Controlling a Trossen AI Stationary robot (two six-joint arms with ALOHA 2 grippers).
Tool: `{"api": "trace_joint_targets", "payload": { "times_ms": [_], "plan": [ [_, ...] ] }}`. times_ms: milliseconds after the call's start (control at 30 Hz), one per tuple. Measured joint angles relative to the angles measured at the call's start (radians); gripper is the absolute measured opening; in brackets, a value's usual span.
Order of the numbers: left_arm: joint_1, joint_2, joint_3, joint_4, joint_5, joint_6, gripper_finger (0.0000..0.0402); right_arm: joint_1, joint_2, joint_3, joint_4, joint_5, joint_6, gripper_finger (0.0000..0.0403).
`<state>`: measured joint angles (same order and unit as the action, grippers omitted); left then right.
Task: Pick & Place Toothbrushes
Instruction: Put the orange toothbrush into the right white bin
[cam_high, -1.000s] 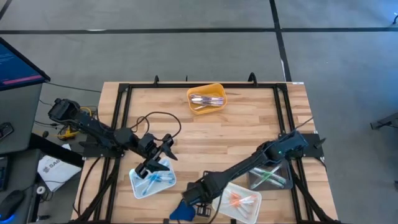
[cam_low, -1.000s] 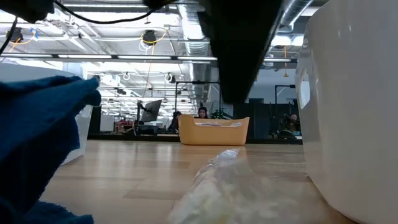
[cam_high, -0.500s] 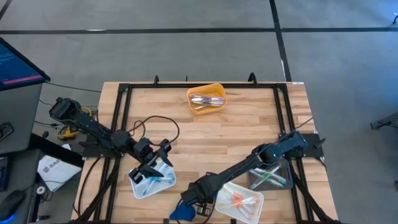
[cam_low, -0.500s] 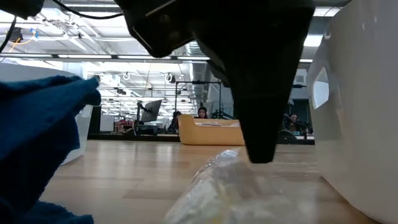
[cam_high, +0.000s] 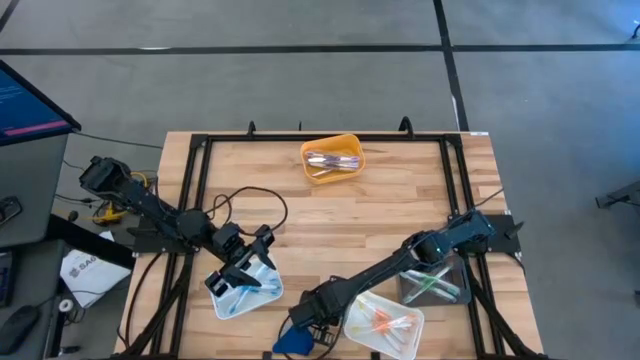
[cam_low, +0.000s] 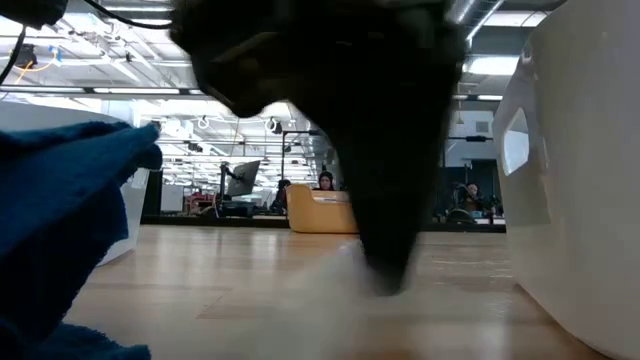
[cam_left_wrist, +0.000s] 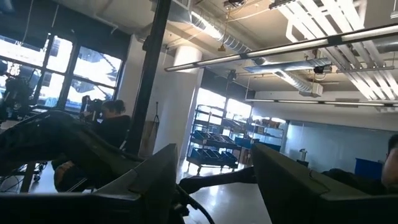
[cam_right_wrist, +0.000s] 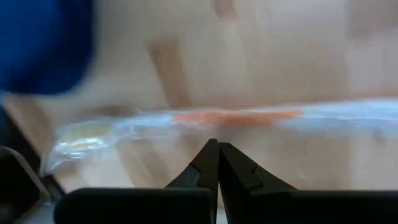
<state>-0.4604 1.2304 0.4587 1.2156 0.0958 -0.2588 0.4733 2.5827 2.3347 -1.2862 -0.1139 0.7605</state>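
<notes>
Item, high view only: my right gripper (cam_high: 303, 322) sat low between the blue cloth (cam_high: 291, 343) and the white tray (cam_high: 383, 320) of orange toothbrushes (cam_high: 383, 321); my left gripper (cam_high: 243, 268) lay over the blue-brush tray (cam_high: 243, 291); the yellow bin (cam_high: 332, 159) stood far off.

Item, right wrist view only: a wrapped orange brush (cam_right_wrist: 236, 117) lay just ahead of my fingertips (cam_right_wrist: 216, 149), apart from them, on the table (cam_right_wrist: 261, 56).

Item, low view: the right gripper appeared as a dark blur.

Right jaws: clenched, empty. Left jaws: part open, nothing seen between them.
</notes>
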Motion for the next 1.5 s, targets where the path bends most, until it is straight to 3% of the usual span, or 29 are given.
{"api": "trace_joint_targets", "payload": {
  "times_ms": [167, 367, 867, 1100, 1233, 1500],
  "plan": [
    [-0.018, 0.000, 0.000, 0.000, -0.001, 0.014, 0.0204, -0.008, 0.012, 0.003, 0.034, 0.009, 0.004, 0.0000],
    [-0.070, 0.000, 0.000, 0.002, -0.051, 0.036, 0.0204, -0.013, 0.012, 0.002, 0.035, 0.091, 0.061, 0.0000],
    [-0.284, 0.023, 0.000, 0.015, -0.259, 0.152, 0.0204, 0.005, -0.083, 0.017, -0.065, 0.299, 0.055, 0.0000],
    [-0.343, 0.150, 0.021, 0.088, -0.352, 0.128, 0.0204, 0.007, -0.138, 0.019, 0.014, 0.299, 0.175, 0.0000],
    [-0.339, 0.228, 0.099, 0.095, -0.359, 0.127, 0.0204, 0.009, -0.136, 0.016, 0.085, 0.263, 0.133, 0.0002],
    [-0.360, 0.288, 0.164, 0.090, -0.328, 0.116, 0.0204, 0.005, -0.106, 0.016, 0.133, 0.251, 0.115, 0.0054]
  ]
}}
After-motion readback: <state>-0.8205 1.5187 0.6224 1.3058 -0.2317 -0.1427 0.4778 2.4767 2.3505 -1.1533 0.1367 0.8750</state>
